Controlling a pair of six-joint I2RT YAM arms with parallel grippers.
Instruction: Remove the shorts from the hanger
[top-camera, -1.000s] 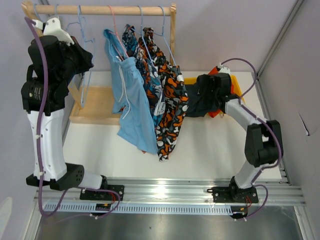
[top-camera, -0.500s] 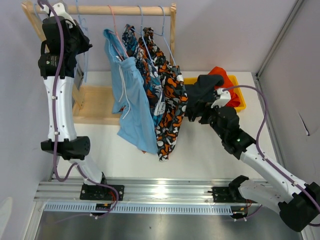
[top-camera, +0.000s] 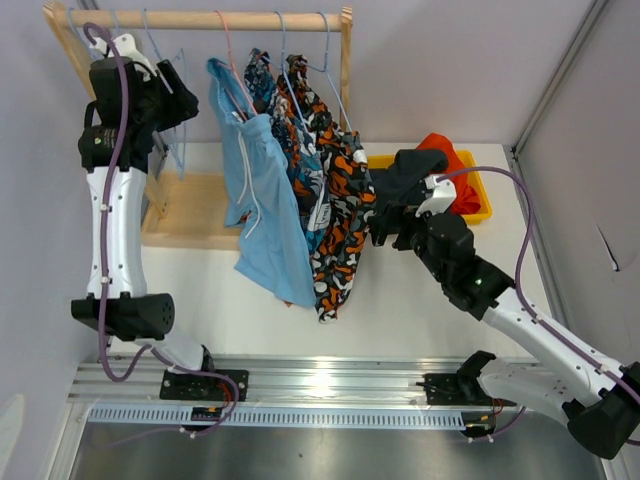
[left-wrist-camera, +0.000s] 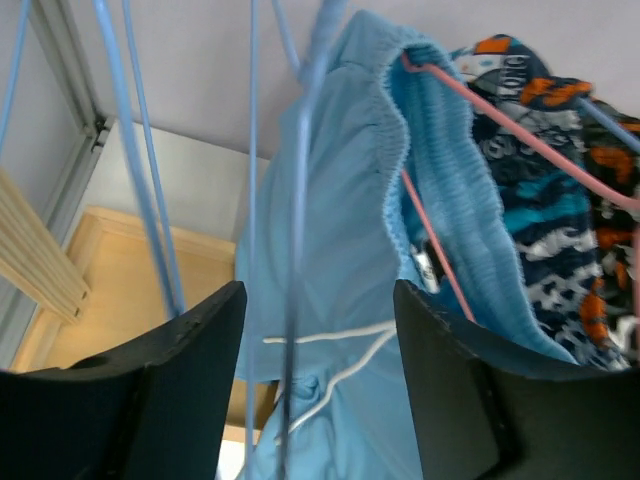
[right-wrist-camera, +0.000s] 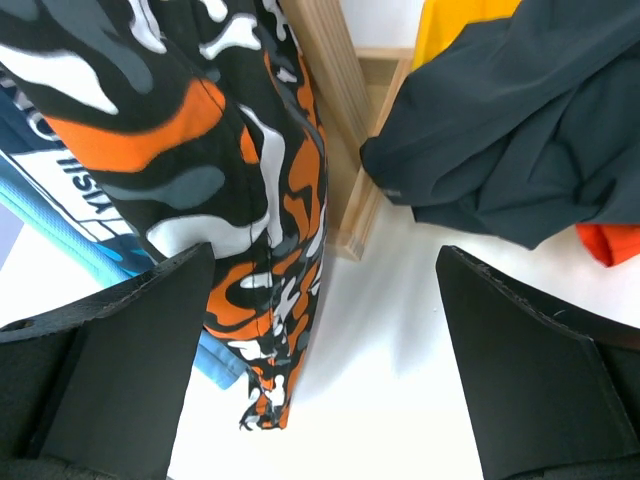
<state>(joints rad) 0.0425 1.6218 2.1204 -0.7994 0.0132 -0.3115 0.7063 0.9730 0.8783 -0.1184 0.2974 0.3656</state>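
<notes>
A wooden clothes rack with a round top rod (top-camera: 250, 19) stands on the white bench (top-camera: 420, 300). Three pairs hang from the rod on wire hangers. The light blue fabric shorts (top-camera: 262, 195) are the leftmost, hung on a thin pink wire hanger (left-wrist-camera: 520, 132). The blue-and-orange printed shorts (top-camera: 305, 165) come next. The orange, black and white blotch-print shorts (top-camera: 345, 215) hang nearest the rack's right post.

The left end effector (top-camera: 172, 85) is raised by the rod's left end with its fingers spread apart. Bare blue wire hangers (left-wrist-camera: 252, 150) run through the gap between them. The wrist view does not settle whether either finger touches a wire. The light blue pair hangs just beyond.

Just right of the rack's right post sits a yellow plastic bin (top-camera: 482, 205). The dark grey fabric shorts (top-camera: 405, 185) are draped over its near-left edge, reaching toward the post. The plain orange fabric shorts (top-camera: 447, 160) are bunched inside it.

The right end effector (right-wrist-camera: 325, 255) hangs released and grasping nothing. It is just off the rack's right post, between the blotch-print pair and the dark grey pair.
</notes>
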